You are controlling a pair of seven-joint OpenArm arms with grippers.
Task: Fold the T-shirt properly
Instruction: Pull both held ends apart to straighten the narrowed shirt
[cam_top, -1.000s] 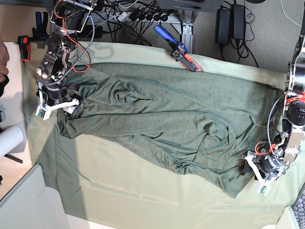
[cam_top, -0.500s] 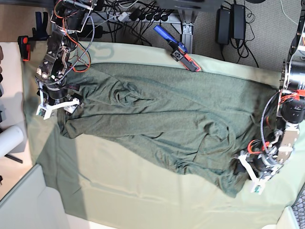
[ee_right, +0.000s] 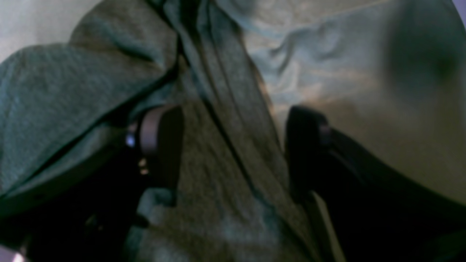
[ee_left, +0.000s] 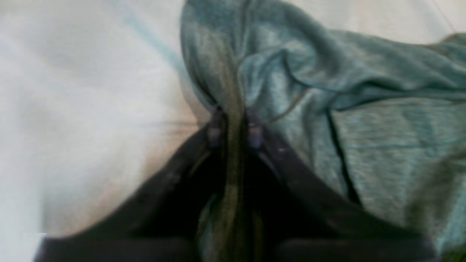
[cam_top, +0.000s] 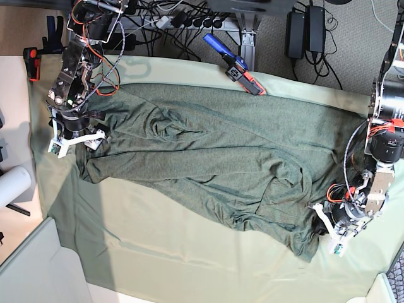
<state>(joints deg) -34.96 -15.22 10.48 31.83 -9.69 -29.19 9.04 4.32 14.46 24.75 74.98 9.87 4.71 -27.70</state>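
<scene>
The T-shirt [cam_top: 208,158] lies spread and wrinkled across the pale mint table cloth [cam_top: 158,252], with a bunched fold near its front right corner. My left gripper [cam_top: 325,228] is at that right corner. In the left wrist view it [ee_left: 235,125] is shut on a pinched ridge of the shirt [ee_left: 382,145]. My right gripper [cam_top: 76,142] is at the shirt's far left end. In the right wrist view it [ee_right: 233,145] is open, its fingers [ee_right: 160,145] straddling a fold of the shirt [ee_right: 54,91] without closing on it.
A blue and red tool [cam_top: 237,66] lies on the table's back edge. Cables and power bricks [cam_top: 303,31] hang behind the table. A white roll [cam_top: 12,183] and an orange clamp [cam_top: 31,60] sit off the left side.
My left gripper has moved left onto the shirt's right corner, pushing the cloth a little. My right arm has barely moved.
</scene>
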